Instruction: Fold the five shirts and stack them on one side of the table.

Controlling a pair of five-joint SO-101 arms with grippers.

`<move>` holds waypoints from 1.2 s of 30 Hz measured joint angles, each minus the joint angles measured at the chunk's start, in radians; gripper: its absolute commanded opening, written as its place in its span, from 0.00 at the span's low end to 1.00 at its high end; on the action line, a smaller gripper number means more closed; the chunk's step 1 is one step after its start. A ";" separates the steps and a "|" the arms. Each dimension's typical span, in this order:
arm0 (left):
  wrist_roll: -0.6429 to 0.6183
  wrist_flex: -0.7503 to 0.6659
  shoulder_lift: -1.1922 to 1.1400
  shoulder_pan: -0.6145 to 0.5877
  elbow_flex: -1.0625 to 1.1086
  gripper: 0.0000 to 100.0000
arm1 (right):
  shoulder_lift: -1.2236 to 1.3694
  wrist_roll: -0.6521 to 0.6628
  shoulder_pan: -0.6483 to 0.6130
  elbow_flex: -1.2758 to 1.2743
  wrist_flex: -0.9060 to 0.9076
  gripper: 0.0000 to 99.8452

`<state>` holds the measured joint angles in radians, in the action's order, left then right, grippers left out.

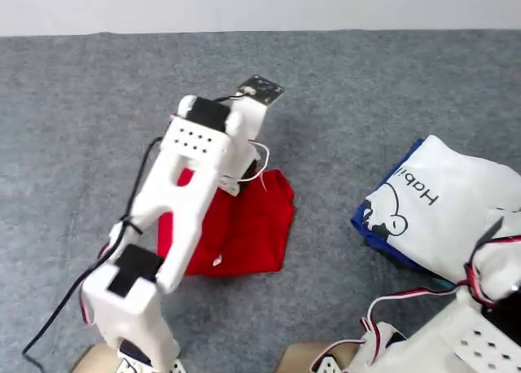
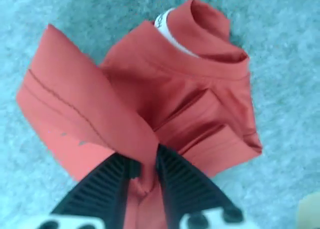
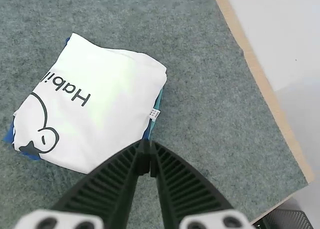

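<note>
Red shirt (image 2: pixel 190 104) – crumpled, ribbed collar up, pinched in left tool (image 2: pixel 145 161), right tool (image 3: pixel 149 148) closed near folded white shirt (image 3: pixel 95 109)

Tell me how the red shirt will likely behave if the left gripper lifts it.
Probably floppy: the red shirt creases and bunches where the left gripper pinches a fold. Its loose layers would likely unfold and hang if raised. Thin cloth, so probably light.
</note>
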<state>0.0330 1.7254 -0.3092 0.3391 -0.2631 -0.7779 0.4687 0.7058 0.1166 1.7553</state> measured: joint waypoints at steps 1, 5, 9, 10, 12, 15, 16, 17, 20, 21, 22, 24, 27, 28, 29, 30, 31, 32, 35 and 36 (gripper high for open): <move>-0.005 0.000 -0.023 0.003 -0.018 0.00 | 0.000 0.000 0.000 0.000 0.000 0.01; -0.028 0.000 -0.087 0.020 -0.064 0.00 | 0.000 0.000 0.000 0.000 0.000 0.01; -0.038 0.000 -0.097 0.043 -0.091 0.00 | 0.000 0.000 0.000 0.000 0.000 0.01; -0.038 0.000 -0.104 0.054 -0.095 0.00 | 0.000 0.000 0.000 0.000 0.000 0.01; -0.048 0.000 -0.106 0.072 -0.098 0.00 | 0.000 0.000 0.000 0.000 0.000 0.01; -0.057 0.000 -0.106 0.097 -0.100 0.01 | 0.000 0.000 0.000 0.000 0.000 0.01; -0.057 0.000 -0.106 0.103 -0.100 0.01 | 0.000 0.000 0.000 0.000 0.000 0.01; -0.057 0.000 -0.106 0.110 -0.100 0.01 | 0.000 0.000 0.000 0.000 0.000 0.01; -0.057 0.000 -0.106 0.121 -0.100 0.06 | 0.000 0.000 0.000 0.000 0.000 0.01; -0.057 0.000 -0.106 0.123 -0.100 0.09 | 0.000 0.000 0.000 0.000 0.000 0.01; -0.057 0.000 -0.106 0.123 -0.100 0.11 | 0.000 0.000 0.000 0.000 0.000 0.01; -0.057 0.000 -0.106 0.123 -0.100 0.16 | 0.000 0.000 0.000 0.000 0.000 0.01; -0.057 0.000 -0.106 0.126 -0.100 0.18 | 0.000 0.000 0.000 0.000 0.000 0.01; -0.055 0.000 -0.106 0.126 -0.100 0.18 | 0.000 0.000 0.000 0.000 0.000 0.01; -0.051 0.000 -0.106 0.129 -0.100 0.18 | 0.000 0.000 0.000 0.000 0.000 0.01; -0.046 0.000 -0.100 0.129 -0.100 0.18 | 0.000 0.000 0.000 0.000 0.000 0.01; -0.040 0.000 -0.086 0.130 -0.100 0.18 | 0.000 0.000 0.000 0.000 0.000 0.01; -0.034 0.000 -0.066 0.130 -0.100 0.18 | 0.000 0.000 0.000 0.000 0.000 0.01; -0.018 0.000 0.014 0.123 -0.091 0.18 | 0.000 0.000 0.000 0.000 0.000 0.01; -0.014 0.000 0.048 0.114 -0.069 0.17 | 0.000 0.000 0.000 0.000 0.000 0.01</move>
<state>0.0192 1.7254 -0.2616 0.4526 -0.3322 -0.7779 0.4687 0.7058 0.1166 1.7553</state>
